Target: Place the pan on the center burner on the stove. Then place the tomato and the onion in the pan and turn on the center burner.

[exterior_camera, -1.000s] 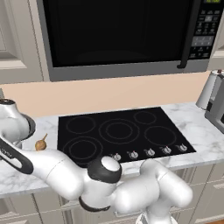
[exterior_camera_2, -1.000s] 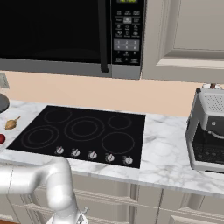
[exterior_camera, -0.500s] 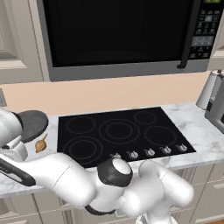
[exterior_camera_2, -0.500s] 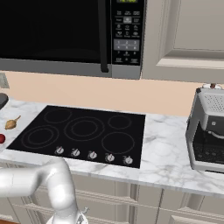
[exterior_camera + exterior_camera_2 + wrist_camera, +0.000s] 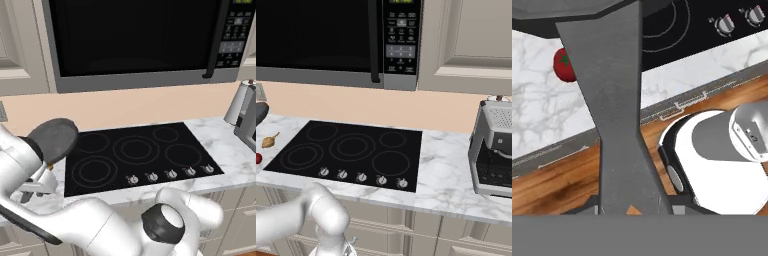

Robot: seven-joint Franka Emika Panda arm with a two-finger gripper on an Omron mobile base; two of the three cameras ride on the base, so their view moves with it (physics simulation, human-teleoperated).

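Gripper (image 5: 629, 207) clenched on pan (image 5: 54, 140) handle; marble counter (image 5: 441, 170), black stove (image 5: 135, 155) w/ 5 rings, microwave (image 5: 135, 40) above.

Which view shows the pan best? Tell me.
The left base view: the pan shows whole, raised left of the stove. The hand view gives its handle up close; the right base view, just a dark edge at far left.

We note glossy white rounded arm (image 5: 95, 225) links, dark grey joint caps, black seam bands.
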